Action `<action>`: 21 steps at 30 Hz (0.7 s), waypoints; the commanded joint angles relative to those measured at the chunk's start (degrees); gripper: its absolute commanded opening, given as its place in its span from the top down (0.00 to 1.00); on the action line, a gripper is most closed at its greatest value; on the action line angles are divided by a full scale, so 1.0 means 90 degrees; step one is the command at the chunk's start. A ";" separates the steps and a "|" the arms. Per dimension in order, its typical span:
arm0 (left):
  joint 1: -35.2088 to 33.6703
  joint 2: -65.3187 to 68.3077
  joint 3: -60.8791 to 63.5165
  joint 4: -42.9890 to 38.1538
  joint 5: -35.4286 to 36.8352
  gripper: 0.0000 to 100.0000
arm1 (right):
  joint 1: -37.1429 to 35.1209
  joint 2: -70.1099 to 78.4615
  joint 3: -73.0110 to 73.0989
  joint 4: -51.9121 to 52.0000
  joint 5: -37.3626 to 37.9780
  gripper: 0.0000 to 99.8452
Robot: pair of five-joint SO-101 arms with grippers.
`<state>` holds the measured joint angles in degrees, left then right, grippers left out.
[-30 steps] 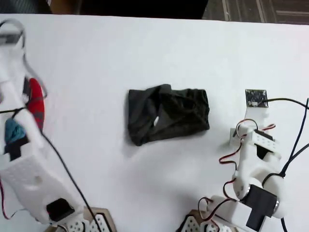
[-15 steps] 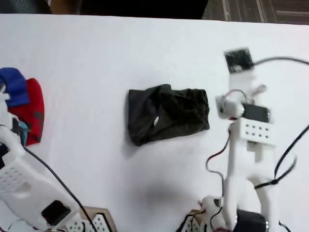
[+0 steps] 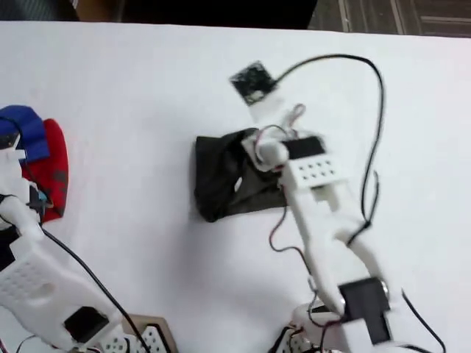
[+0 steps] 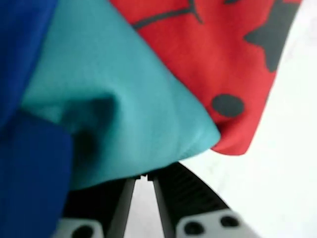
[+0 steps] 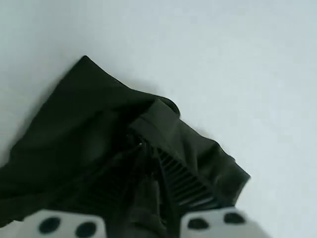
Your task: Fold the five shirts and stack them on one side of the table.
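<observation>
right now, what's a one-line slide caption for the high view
Right arm over the crumpled black shirt; left arm beside the red shirt and blue shirt at the table's edge.

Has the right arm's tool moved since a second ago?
Yes. In the high view the right tool swung left from beside the black shirt to over it; the shirt stayed put.

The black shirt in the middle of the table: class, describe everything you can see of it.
The black shirt is soft, dull dark cloth, bunched into a rough rectangle with creases and overlapping folds, not neatly flat. It lies near the middle of the white table, apart from the coloured shirts at the edge. The right wrist view shows a hemmed edge. The right pincer is over its far right part, against the cloth; whether it grips is unclear.
</observation>
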<state>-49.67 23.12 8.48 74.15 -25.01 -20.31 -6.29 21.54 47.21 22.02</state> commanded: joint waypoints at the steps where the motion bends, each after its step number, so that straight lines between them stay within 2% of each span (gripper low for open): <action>1: 0.0127 -0.0010 0.0161 0.0020 0.0029 0.97 | -0.0493 0.0435 -0.0928 0.0278 -0.0068 0.98; 6: 0.0117 0.0000 0.0181 0.0020 -0.0010 0.97 | -0.0952 0.1460 -0.1553 0.0347 -0.0059 0.98; 9: 0.0176 0.0000 0.0347 -0.0293 0.0010 0.97 | -0.0972 0.2164 -0.1709 0.0347 -0.0068 0.98; 16: 0.0225 0.0147 0.1646 -0.1846 -0.0039 0.97 | -0.0357 0.2613 -0.1729 0.0757 -0.0059 0.98; 21: 0.0195 0.0781 0.1734 -0.2706 -0.0029 0.97 | 0.0200 0.2339 -0.1778 0.1695 -0.0049 0.98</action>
<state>-49.05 22.15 21.93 56.13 -24.92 -21.71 17.36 7.65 58.20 21.76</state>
